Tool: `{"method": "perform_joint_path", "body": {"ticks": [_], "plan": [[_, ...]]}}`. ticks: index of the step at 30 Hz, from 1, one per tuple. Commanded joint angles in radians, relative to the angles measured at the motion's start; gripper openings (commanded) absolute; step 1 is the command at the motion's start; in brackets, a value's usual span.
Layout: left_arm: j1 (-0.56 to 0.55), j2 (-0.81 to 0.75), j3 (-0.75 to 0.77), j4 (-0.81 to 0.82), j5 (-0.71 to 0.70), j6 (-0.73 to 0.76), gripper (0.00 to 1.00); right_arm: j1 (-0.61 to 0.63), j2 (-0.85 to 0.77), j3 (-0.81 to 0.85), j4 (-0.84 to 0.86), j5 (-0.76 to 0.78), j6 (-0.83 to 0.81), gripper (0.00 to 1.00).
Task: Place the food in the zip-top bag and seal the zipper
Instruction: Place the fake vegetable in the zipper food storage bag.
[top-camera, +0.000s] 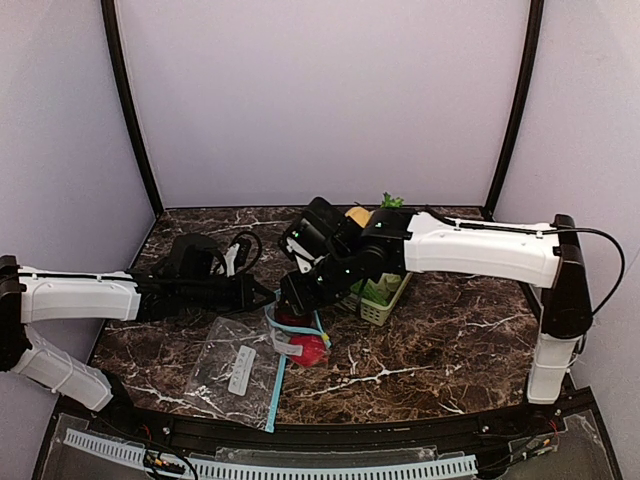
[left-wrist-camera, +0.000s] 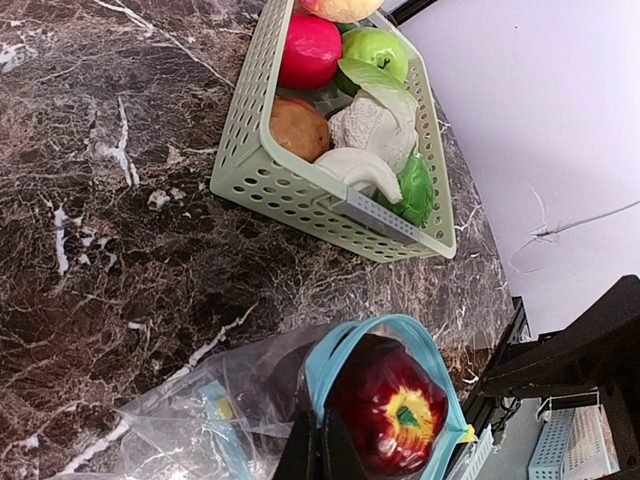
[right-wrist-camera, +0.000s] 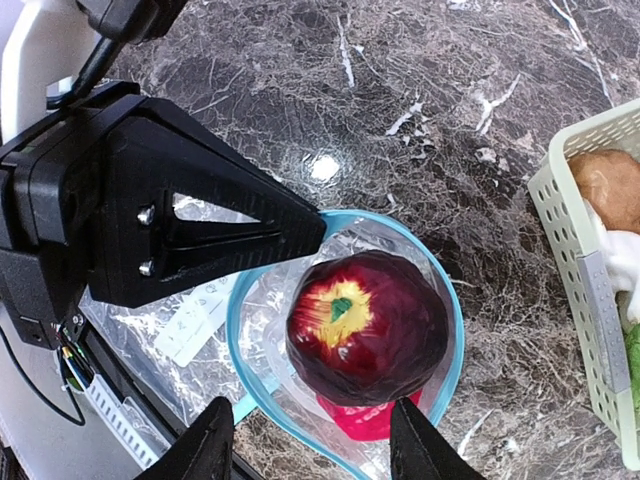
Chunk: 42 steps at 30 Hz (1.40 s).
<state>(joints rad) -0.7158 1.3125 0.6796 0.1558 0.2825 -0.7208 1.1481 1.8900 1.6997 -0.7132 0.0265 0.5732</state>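
**A:** Looking at the apple (right-wrist-camera: 365, 325) first: where is it?

**B:** In the mouth of the bag (top-camera: 215, 360), stalk end up, ringed by the blue zipper (right-wrist-camera: 445, 300). Something red (right-wrist-camera: 365, 418) lies under it inside the bag; I cannot tell what.

**A:** Who has the bag?

**B:** The left jaws. They are closed tight on the zipper at one side of the mouth and hold it open. The rest of the bag lies flat on the bench (left-wrist-camera: 100, 200).

**A:** And the right jaws?

**B:** Above the apple, spread apart, with nothing between them. The apple sits beyond their tips, untouched.

**A:** The other food?

**B:** In the basket (left-wrist-camera: 290, 190), near the bag's mouth but apart from it. There is a pink-red fruit (left-wrist-camera: 308, 50) beside a green apple (left-wrist-camera: 375, 50), then a potato (left-wrist-camera: 298, 128) against the cauliflower (left-wrist-camera: 365, 125), and a green pepper (left-wrist-camera: 415, 190) at the end nearest the bag.
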Motion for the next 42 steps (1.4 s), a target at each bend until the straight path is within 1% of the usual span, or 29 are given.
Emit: {"method": "perform_joint_path", "body": {"ticks": [1, 4, 6, 9, 13, 23, 29, 36, 39, 42], "plan": [[0.006, -0.017, -0.02, 0.006, 0.019, 0.015, 0.01, 0.007, 0.053, 0.052, -0.03, 0.008, -0.006, 0.51], [0.006, -0.02, -0.021, 0.006, 0.024, 0.022, 0.01, 0.001, 0.087, 0.08, -0.046, -0.018, 0.004, 0.5], [0.006, -0.023, -0.024, 0.008, 0.028, 0.028, 0.01, -0.003, 0.103, 0.097, -0.059, -0.022, 0.013, 0.47], [0.006, -0.03, -0.027, 0.012, 0.038, 0.038, 0.01, -0.012, 0.119, 0.114, -0.066, -0.022, 0.017, 0.46], [0.006, -0.028, -0.03, 0.027, 0.064, 0.051, 0.01, -0.022, 0.154, 0.152, -0.092, -0.07, 0.014, 0.42], [0.006, -0.008, -0.027, 0.077, 0.121, 0.06, 0.01, -0.027, 0.239, 0.268, -0.203, -0.089, 0.011, 0.39], [0.006, -0.014, -0.016, 0.094, 0.133, 0.051, 0.01, -0.027, 0.254, 0.278, -0.216, -0.091, 0.016, 0.38], [0.006, -0.032, -0.025, 0.141, 0.153, 0.003, 0.01, -0.027, 0.267, 0.289, -0.228, -0.095, 0.007, 0.39], [0.006, -0.039, -0.037, 0.163, 0.145, -0.01, 0.01, -0.027, 0.263, 0.286, -0.226, -0.094, 0.0, 0.38], [0.006, -0.038, -0.051, 0.144, 0.119, -0.005, 0.01, -0.027, 0.247, 0.272, -0.218, -0.092, -0.013, 0.37]]}}
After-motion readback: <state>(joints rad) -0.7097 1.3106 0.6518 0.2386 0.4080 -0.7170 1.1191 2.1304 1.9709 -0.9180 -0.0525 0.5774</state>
